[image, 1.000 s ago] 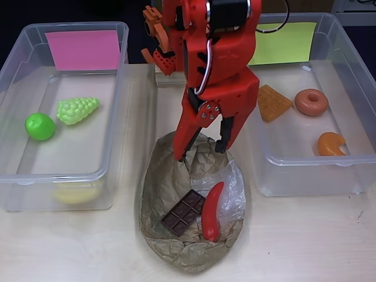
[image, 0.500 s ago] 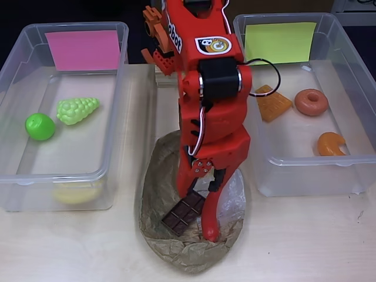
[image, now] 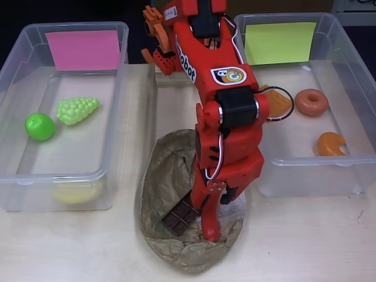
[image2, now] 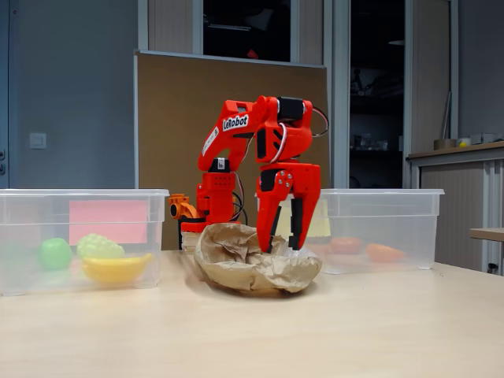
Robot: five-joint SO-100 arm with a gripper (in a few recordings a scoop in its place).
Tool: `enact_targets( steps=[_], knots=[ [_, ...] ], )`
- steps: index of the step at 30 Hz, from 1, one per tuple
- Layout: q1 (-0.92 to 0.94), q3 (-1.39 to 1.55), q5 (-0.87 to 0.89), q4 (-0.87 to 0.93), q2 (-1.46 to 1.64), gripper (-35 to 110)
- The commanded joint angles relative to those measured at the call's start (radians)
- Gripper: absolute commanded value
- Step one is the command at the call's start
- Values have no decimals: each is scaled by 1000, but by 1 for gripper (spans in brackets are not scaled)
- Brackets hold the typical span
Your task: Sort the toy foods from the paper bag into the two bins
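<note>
Nearest on the pale worktop [image: 329,247] lies the crumpled paper bag [image: 170,194], flattened open, with the dark chocolate bar [image: 181,215] resting on it beside the red chili [image: 210,226]. The red arm's pincer [image: 216,205] reaches straight down into the bag over the chili; its fingers stand a little apart on either side of the chili's upper end, though I cannot tell whether they actually grip it. In the fixed view the pincer [image2: 285,236] dips into the bag [image2: 252,264]. Farther back, the pink-labelled bin [image: 12,70] on the left of the overhead view holds the green apple [image: 40,126], light-green grapes [image: 77,110] and yellow banana [image: 75,194]. The yellow-green-labelled bin [image: 352,53] on the right holds the orange waffle [image: 281,104], brown donut [image: 311,101] and orange croissant [image: 331,144].
</note>
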Motion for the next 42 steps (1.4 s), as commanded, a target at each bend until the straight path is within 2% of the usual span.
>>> enact_targets(
  steps=[1,10,17,23,28,42],
  knots=[
    [-9,-137,-9,51,-43,21],
    [2,-680,-37,238,-390,22],
    [9,-701,-49,235,-425,20],
    [12,-703,-55,238,-423,5],
    [12,-577,-67,225,-322,1],
    [69,109,-133,140,273,0]
  ],
)
